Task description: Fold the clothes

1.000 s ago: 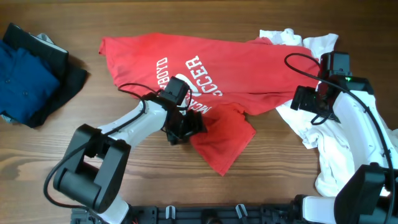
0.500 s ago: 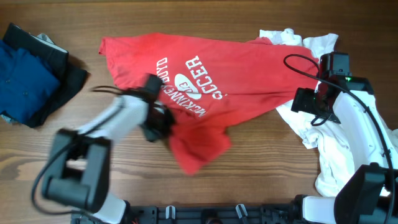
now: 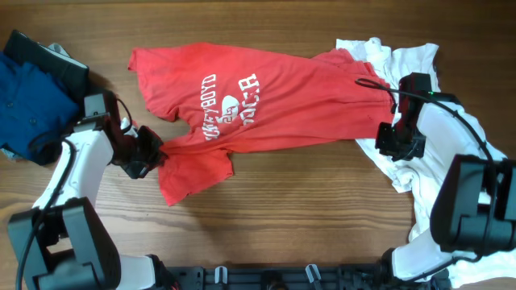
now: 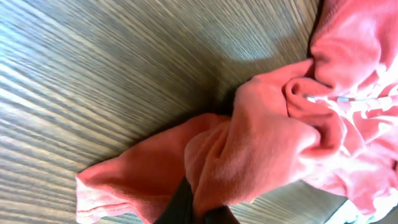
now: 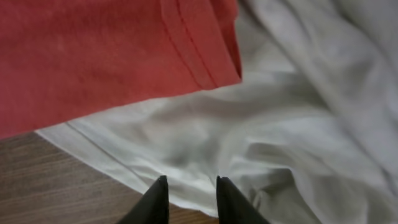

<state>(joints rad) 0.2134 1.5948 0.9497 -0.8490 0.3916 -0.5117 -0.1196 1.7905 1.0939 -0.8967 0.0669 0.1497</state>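
The clothes, a red T-shirt (image 3: 266, 89) with white lettering, lie stretched across the middle of the wooden table. My left gripper (image 3: 153, 155) is at the shirt's lower left corner, shut on a bunch of the red fabric (image 4: 261, 143). That fabric folds down between the two dark fingers (image 4: 180, 208), and my left gripper (image 4: 200, 213) is plainly visible from overhead. My right gripper (image 3: 387, 145) hovers at the shirt's right end. In the right wrist view its jaws (image 5: 191, 194) stand a narrow gap apart over white cloth (image 5: 298, 124), with the red hem (image 5: 199, 56) just beyond and nothing between them.
A pile of blue and dark clothes (image 3: 32, 97) sits at the far left edge. A crumpled white garment (image 3: 419, 201) runs down the right side, partly under the red shirt's end. Bare wood (image 3: 322, 209) shows in front of the shirt.
My left gripper shut on the shirt near the table's centre and dragged it far left, stretching the shirt out. My right gripper's jaws narrowed and it shifted slightly.
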